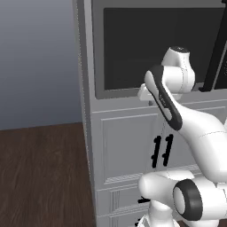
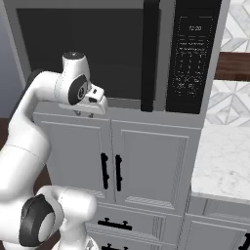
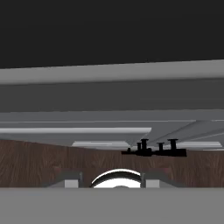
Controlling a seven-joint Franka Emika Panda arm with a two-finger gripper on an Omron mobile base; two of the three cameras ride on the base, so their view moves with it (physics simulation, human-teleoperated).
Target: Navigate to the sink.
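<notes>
The sink is out of view. My arm is folded up in front of a tall grey cabinet. The gripper (image 2: 91, 108) hangs at the lower edge of a dark oven door (image 2: 83, 53) and points down. From the left base it shows as a small white hand (image 1: 145, 93) against the oven frame. Looking along the gripper (image 3: 112, 181), the two fingertips (image 3: 70, 180) stand apart with nothing between them. Below them lie the wood floor and the black cabinet door handles.
A black control panel (image 2: 192, 53) and a vertical black handle (image 2: 149, 53) sit right of the oven door. Twin grey cabinet doors (image 2: 146, 166) with black handles are below, drawers under them. A white marble counter (image 2: 224, 161) runs to the right. Dark wood floor (image 1: 42, 177) lies open to the left.
</notes>
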